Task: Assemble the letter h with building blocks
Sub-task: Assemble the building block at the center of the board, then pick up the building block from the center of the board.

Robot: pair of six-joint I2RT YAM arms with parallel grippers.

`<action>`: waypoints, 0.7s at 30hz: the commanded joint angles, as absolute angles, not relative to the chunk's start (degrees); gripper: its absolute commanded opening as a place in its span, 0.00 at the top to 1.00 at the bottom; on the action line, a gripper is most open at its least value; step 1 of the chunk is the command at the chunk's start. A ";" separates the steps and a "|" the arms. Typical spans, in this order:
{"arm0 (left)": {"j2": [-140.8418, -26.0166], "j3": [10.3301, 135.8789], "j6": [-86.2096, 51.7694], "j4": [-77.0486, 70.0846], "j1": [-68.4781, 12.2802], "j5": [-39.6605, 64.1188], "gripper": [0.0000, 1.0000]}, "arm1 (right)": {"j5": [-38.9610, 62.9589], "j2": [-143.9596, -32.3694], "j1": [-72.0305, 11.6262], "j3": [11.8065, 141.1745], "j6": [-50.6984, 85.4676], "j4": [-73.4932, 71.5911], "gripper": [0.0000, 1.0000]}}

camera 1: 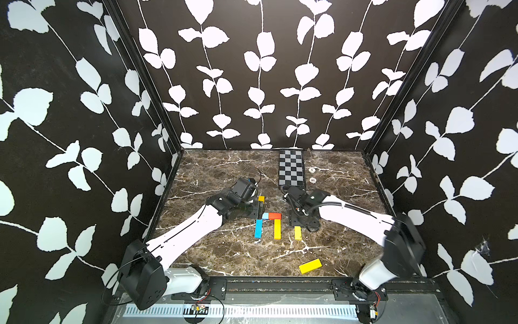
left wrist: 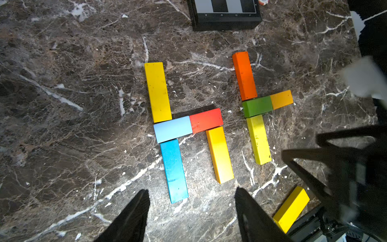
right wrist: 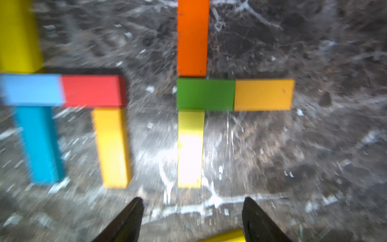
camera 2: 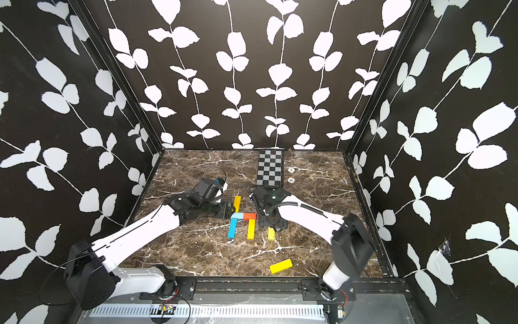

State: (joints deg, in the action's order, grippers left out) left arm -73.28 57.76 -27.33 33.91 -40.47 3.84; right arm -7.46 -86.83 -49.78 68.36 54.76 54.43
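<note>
One marble desk (camera 1: 224, 252) bears everything. Over it, the left claw (left wrist: 191, 189) and right claw (right wrist: 193, 198) both hang spread apart, holding nothing. Ten building blocks (left wrist: 172, 128) lie flat mid-desk: five touch as an h, four touch in a cross-like group (left wrist: 257, 106) just beside it, and one yellow block (camera 1: 310, 266) lies well apart near the front edge.

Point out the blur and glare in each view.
Right wrist view: motion-smeared throughout, glare whitening the pale yellow block. Left wrist view: blocks crisp, the right arm blurred at the edge. Both top views: sharp, except that arm's smeared elbow.
</note>
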 commanded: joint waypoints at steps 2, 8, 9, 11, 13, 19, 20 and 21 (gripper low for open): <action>-72.70 58.68 -25.91 33.46 -40.52 3.43 0.32 | -13.86 -77.56 -54.63 62.75 68.46 65.09 0.25; -74.46 59.06 -23.51 34.00 -40.52 4.91 0.31 | -9.76 -71.57 -63.46 51.79 83.86 63.74 0.21; -74.91 59.22 -23.16 34.25 -40.52 5.05 0.32 | -8.11 -71.84 -64.35 50.13 84.97 61.72 0.20; -75.70 59.34 -22.82 34.52 -40.52 5.29 0.32 | -6.04 -72.62 -66.07 47.70 87.53 58.41 0.18; -75.88 59.03 -22.63 34.39 -40.52 5.57 0.32 | -5.00 -73.32 -66.79 46.06 89.58 55.69 0.17; -76.45 58.10 -22.41 33.59 -40.52 6.44 0.32 | -4.60 -74.84 -66.88 44.39 91.83 52.51 0.14; -76.55 58.14 -22.27 33.66 -40.52 6.46 0.32 | -3.94 -75.14 -66.88 43.90 92.37 51.81 0.14; -76.79 58.28 -22.15 33.71 -40.52 6.57 0.32 | -3.26 -75.38 -66.88 43.41 92.79 51.24 0.15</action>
